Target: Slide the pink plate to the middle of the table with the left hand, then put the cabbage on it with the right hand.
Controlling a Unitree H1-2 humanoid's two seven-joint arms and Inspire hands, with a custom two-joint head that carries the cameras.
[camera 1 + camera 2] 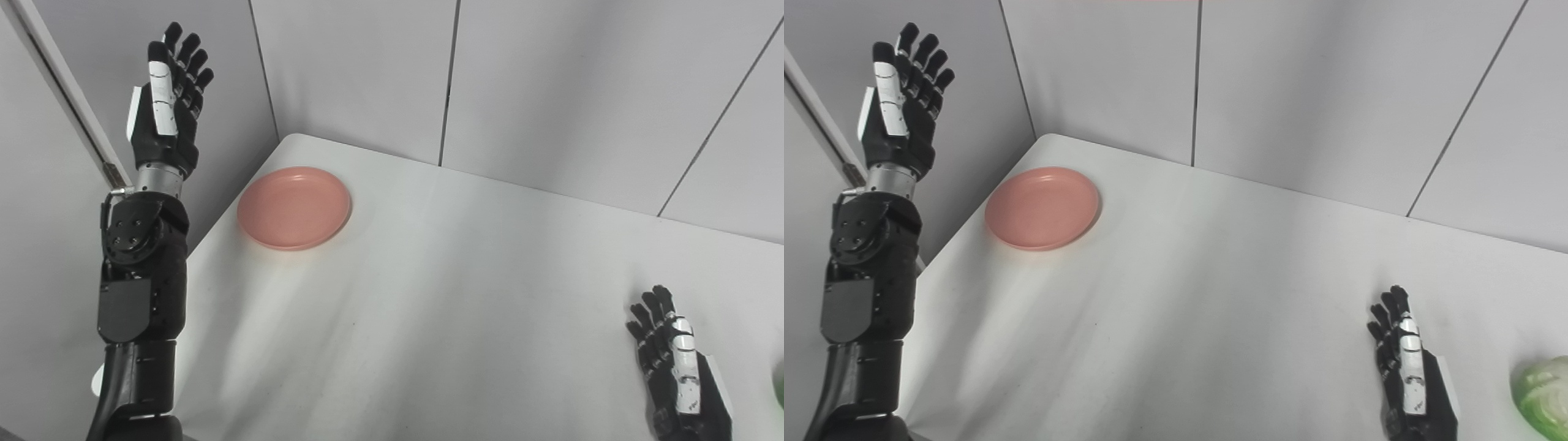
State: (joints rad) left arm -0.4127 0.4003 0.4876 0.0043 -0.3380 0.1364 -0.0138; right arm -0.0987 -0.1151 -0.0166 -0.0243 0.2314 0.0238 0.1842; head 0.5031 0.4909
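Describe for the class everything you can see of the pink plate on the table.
The pink plate is round and shallow, salmon pink, with a low raised rim and a smooth, matte surface that looks like plastic. It lies flat and upright near the far left corner of the white table, close to the left edge. It holds nothing, and nothing touches it but the table. The left hand is raised in the air beside the table, well clear of it.

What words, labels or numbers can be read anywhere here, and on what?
None can be read. The right hand carries a tiny dark mark on its white strip, too small to read. The left hand, pink plate, cabbage and table show no writing.
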